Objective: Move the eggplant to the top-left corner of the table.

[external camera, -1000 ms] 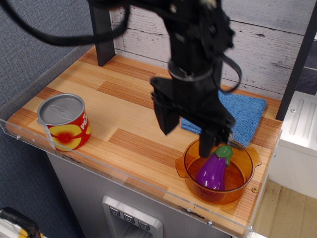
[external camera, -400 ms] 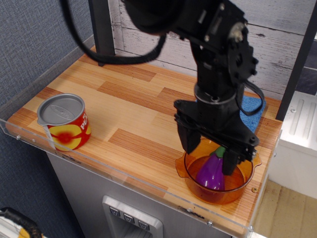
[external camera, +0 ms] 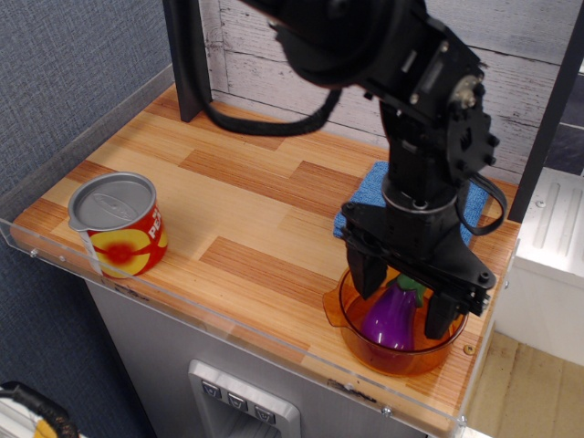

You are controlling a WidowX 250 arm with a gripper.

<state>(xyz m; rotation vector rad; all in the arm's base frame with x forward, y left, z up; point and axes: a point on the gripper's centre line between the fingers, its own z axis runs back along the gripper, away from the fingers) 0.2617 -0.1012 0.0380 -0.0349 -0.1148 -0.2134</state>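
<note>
We see the table, a top of light and reddish-brown wood planks with a clear acrylic rim, running from its front-left corner back toward a whitewashed plank wall. Most of its surface is bare wood.

The black robot arm reaches in from the upper part of the view and drops steeply over the front-right corner, its wrist pointing almost straight down, with cables looping off to the left behind it.

A dark upright post stands at the back-left corner of the table.

A blue folded cloth lies near the right edge, just behind the bowl; the arm hides most of it.

A red can with a grey lid stands upright near the front-left corner, well apart from everything else.

An orange see-through bowl sits at the front-right corner, close to the front rim.

The gripper hangs inside the bowl's mouth with its jaws spread wide; one finger stands to the left of the eggplant and the other to the right. We cannot tell whether either finger touches it.

The eggplant lies in the bowl, purple body toward the front and green stem cap toward the back, tilted, between the two fingers.
</note>
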